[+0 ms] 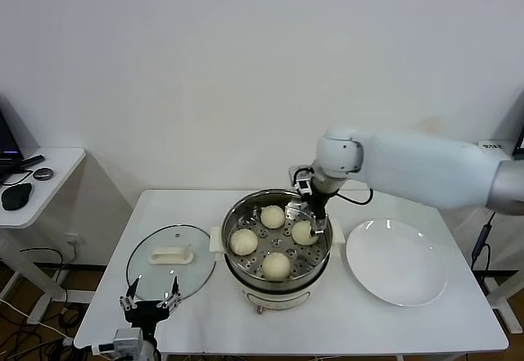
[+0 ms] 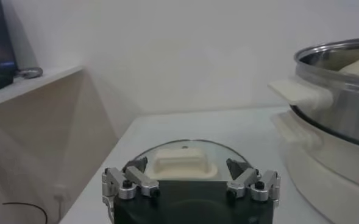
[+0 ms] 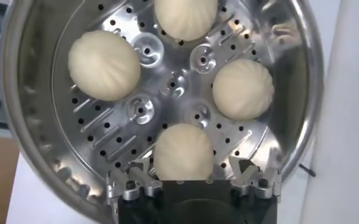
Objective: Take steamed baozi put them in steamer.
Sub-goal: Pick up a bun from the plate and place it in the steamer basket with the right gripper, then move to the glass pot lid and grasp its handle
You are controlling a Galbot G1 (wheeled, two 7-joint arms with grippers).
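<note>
The white tabletop [image 1: 205, 328] is carrying everything, and the steamer [image 1: 236, 218] is sitting at its middle, directly under the right gripper [image 1: 311, 212], which is reaching in over the pot's far right rim with its fingers spread apart and holding nothing. The flat white plate [image 1: 397, 263] is lying bare on the tabletop just beyond that gripper's outer side, close to the pot but apart from it. The glass lid [image 1: 196, 275] with its white handle [image 2: 180, 162] is resting flat just ahead of the left gripper [image 1: 151, 302], which is hanging at the tabletop's near left edge, well away from the steamer, its fingers likewise standing wide and empty. All four steamed baozi [image 3: 104, 65] are sitting on the perforated tray [image 3: 173, 85] inside the steamer, spaced in a ring and not touching one another. One bun is lying right between the right gripper's open fingers [image 3: 133, 180]; whether the fingertips are brushing it is hard to say from here, though it seems to be resting free on the tray.
</note>
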